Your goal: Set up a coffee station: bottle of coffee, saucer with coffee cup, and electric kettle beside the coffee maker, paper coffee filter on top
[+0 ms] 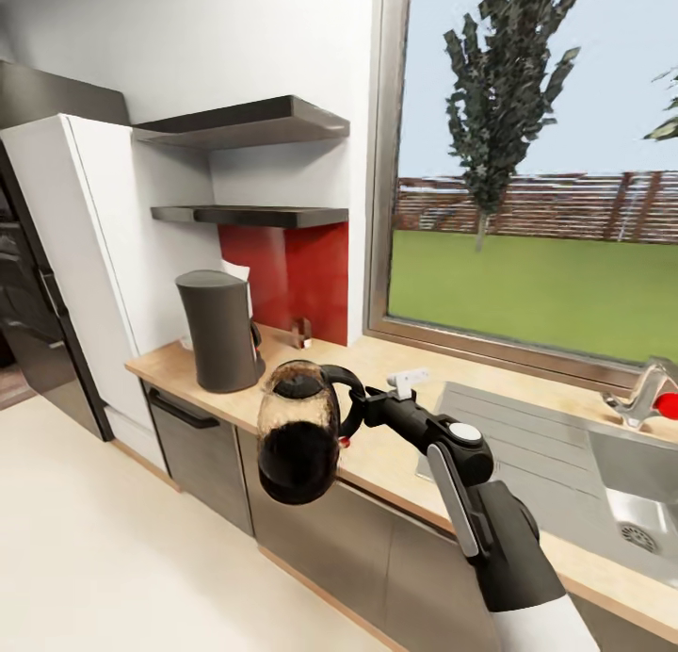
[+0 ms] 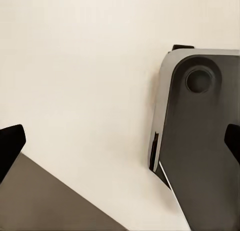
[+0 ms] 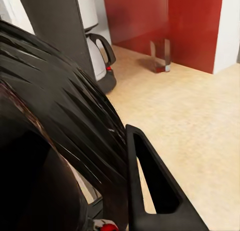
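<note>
**Glass jug carried by its handle toward the coffee maker**

Glass jug (image 1: pixel 299 431), dark inside, is most likely the electric kettle, judging by the red switch at the foot of its handle, though I cannot be sure of that.

At far left, the left claw (image 2: pixel 120 143) hangs low over the pale floor (image 2: pixel 80 66). Its fingertips (image 2: pixel 10 146) are well apart with nothing between them, so it seems parked out of the way.

Next come two dark shelves (image 1: pixel 254 214), both bare in the part that shows. Below them the coffee maker (image 1: pixel 218 332) stands upright on the wooden surface (image 1: pixel 395 445), near its left end, where the task wants it kept. A white pot (image 3: pixel 97 56) with a black handle sits in it, on its base.

The jug hangs in the air to the right of the coffee maker, near it but apart. It is out in front of the surface's edge, not yet over the wood. It is roughly upright, which probably keeps the contents in.

The right claw (image 1: pixel 369 410) is clamped on the jug's handle, reaching in from the right. That leaves the body free to be set down.

Further right lie the sink (image 1: pixel 640 482) and the window (image 1: pixel 537 162). The bare stretch of surface beside the coffee maker looks like the sensible landing place.
</note>
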